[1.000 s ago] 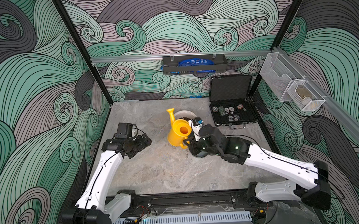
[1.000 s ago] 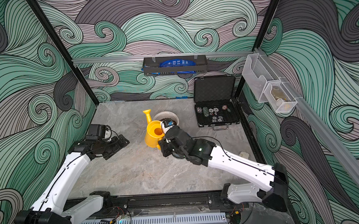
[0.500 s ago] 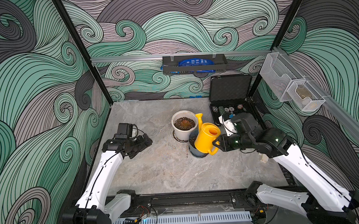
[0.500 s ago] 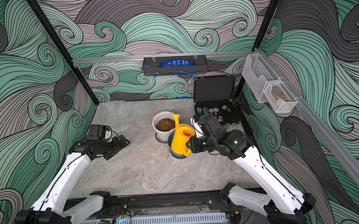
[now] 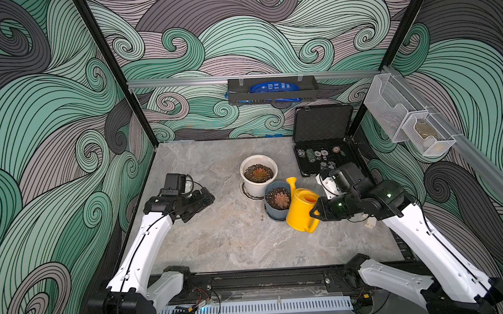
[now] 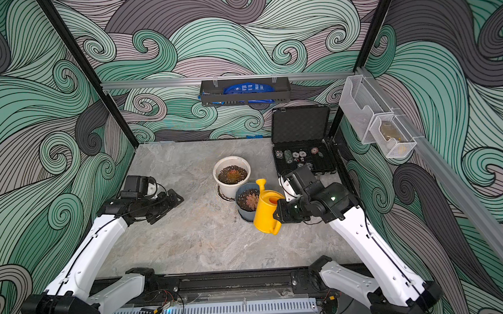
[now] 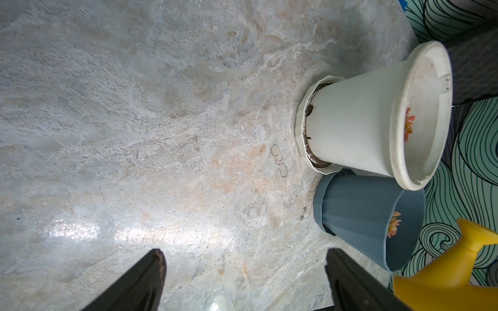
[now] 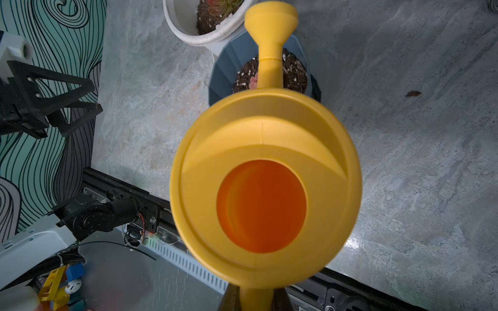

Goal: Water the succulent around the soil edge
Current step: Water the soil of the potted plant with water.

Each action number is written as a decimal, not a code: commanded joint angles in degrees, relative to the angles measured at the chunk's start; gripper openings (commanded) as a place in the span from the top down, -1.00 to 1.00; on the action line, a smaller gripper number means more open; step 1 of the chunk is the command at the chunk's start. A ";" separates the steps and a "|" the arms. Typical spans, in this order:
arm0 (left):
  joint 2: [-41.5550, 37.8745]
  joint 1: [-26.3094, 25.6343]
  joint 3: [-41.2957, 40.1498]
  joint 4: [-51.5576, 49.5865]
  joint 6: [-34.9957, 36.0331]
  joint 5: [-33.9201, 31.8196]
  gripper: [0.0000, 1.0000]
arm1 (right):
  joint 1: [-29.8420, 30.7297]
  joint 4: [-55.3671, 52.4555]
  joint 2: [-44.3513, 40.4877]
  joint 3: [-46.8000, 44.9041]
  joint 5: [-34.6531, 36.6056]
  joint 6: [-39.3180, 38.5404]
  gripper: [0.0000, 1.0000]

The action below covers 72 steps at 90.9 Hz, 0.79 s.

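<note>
The succulent [image 5: 281,200] [image 6: 250,201], a pale pink rosette, sits in a blue-grey pot [image 5: 272,214] with the soil edge [image 5: 272,198] ringing it. My right gripper [image 5: 316,212] [image 6: 278,214] is shut on the handle of a yellow watering can [image 5: 301,209] [image 6: 265,213], which hangs just right of the pot. In the right wrist view the can's spout [image 8: 270,48] crosses over the soil edge [image 8: 295,72] and hides most of the succulent [image 8: 253,80]. My left gripper [image 5: 205,197] [image 7: 244,265] stands open and empty over bare table to the left.
A taller white pot [image 5: 258,175] with a darker rosette stands touching the blue-grey pot on its far side. An open black case [image 5: 322,157] of small parts lies at the back right. A black rail [image 5: 250,279] runs along the table's front edge.
My right arm has swung the watering can from the left of the pots round to the right of the blue-grey pot, both pots now uncovered. The left arm has not moved.
</note>
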 commanded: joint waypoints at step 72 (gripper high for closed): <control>-0.40 0.88 -1.12 2.26 0.05 5.07 -0.90 | -0.20 -0.56 9.40 8.14 -2.63 -3.29 1.00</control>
